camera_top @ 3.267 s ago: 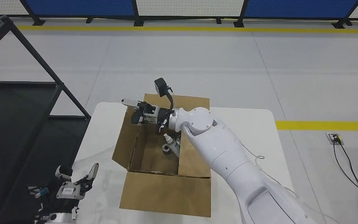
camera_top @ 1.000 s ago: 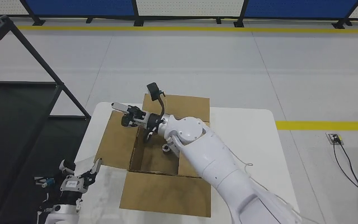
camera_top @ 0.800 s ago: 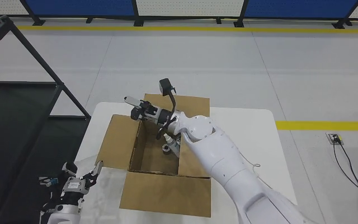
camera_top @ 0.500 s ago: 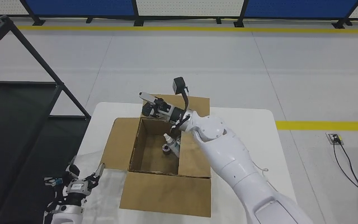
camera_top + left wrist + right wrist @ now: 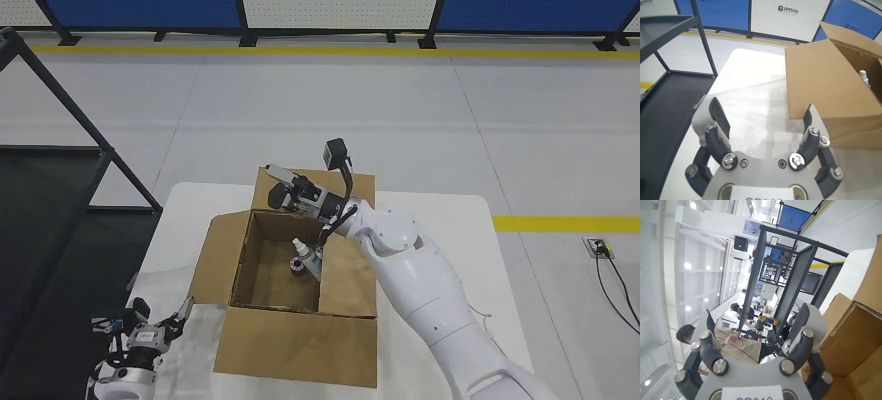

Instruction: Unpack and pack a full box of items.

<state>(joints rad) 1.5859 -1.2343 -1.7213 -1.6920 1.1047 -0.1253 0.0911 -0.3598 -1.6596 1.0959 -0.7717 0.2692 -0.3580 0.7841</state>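
So my right claw (image 5: 280, 180) is spread wide with nothing in it. It's hanging at the far left corner of the box (image 5: 300, 350), right next to the back flap (image 5: 352, 186). From my right wrist, one finger (image 5: 804, 321) sits just beside a cardboard edge, but I honestly can't tell if it's touching.

My left claw (image 5: 762, 111) is spread open too and isn't holding anything. It's low over the near left corner of the table (image 5: 450, 250), just beside the left flap (image 5: 819, 79), which leans outward.

The box sits open in the middle of the table, with its front flap folded out toward me. Inside there's a little bottle (image 5: 303, 250) with a white cap, close to the right wall. A black rack (image 5: 60, 210) stands off the table's left side.
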